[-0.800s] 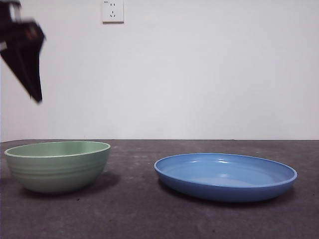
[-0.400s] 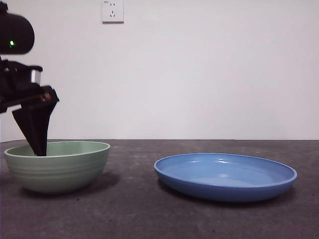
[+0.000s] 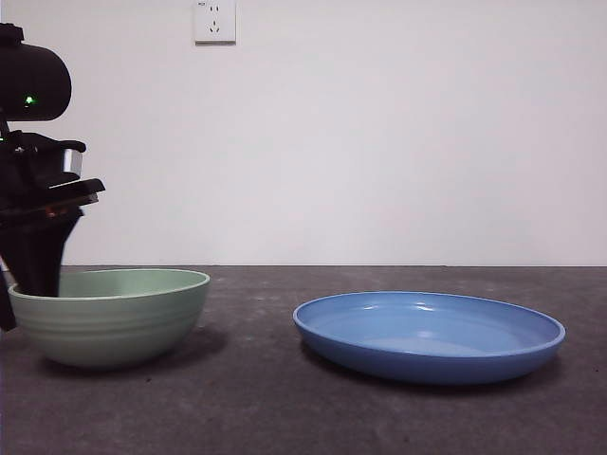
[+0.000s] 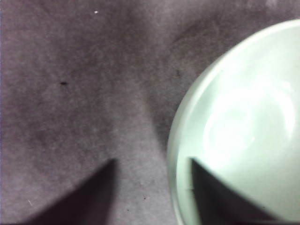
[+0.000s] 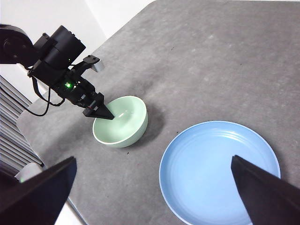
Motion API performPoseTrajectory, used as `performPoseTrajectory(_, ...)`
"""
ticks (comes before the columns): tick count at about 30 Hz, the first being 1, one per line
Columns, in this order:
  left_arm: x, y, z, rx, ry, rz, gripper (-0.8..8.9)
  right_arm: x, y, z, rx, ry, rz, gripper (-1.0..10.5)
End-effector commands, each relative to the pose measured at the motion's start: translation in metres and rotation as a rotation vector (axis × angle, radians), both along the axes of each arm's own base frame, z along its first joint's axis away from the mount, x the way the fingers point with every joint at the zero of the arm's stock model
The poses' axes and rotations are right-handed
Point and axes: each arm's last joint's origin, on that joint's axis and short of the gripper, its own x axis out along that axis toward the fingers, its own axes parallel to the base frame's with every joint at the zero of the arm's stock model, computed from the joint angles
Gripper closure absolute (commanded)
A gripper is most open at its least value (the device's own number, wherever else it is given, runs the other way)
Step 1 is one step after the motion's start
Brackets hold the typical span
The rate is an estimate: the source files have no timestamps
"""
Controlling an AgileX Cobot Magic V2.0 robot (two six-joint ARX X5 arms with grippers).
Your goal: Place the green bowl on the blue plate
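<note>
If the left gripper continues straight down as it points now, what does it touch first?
Most likely the green bowl: the left gripper straddles its rim, jaws open, one jaw inside and one outside. The inner jaw probably meets the bowl's inside wall first, though depth is unclear.

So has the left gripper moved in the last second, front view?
Yes. The left gripper has dropped from high beside the wall outlet to the green bowl, its open jaws straddling the rim.

The front view looks level across the tabletop (image 3: 285, 408) from close range. The left wrist view faces straight down, very near the green bowl (image 4: 243, 131). The right wrist view looks down from high above, sharing that bowl and the blue plate (image 5: 219, 171) with the front view.
</note>
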Motion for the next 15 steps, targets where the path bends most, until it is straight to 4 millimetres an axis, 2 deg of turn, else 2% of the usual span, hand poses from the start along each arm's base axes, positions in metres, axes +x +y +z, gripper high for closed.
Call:
performPoseTrajectory(1, 0.006, -0.001, 0.001, 0.001, -0.020, -0.015, 7.90, -0.001, 0.000, 0.005, 0.002, -0.020, 0.006, 4.0)
performPoseTrajectory(9, 0.010, -0.003, 0.007, -0.004, -0.039, -0.016, 7.99, -0.001, 0.000, 0.005, 0.002, -0.020, 0.006, 4.0)
performPoseTrajectory(15, 0.013, -0.019, 0.032, -0.023, -0.023, 0.004, 7.99, -0.001, 0.000, 0.005, 0.002, -0.020, 0.006, 4.0)
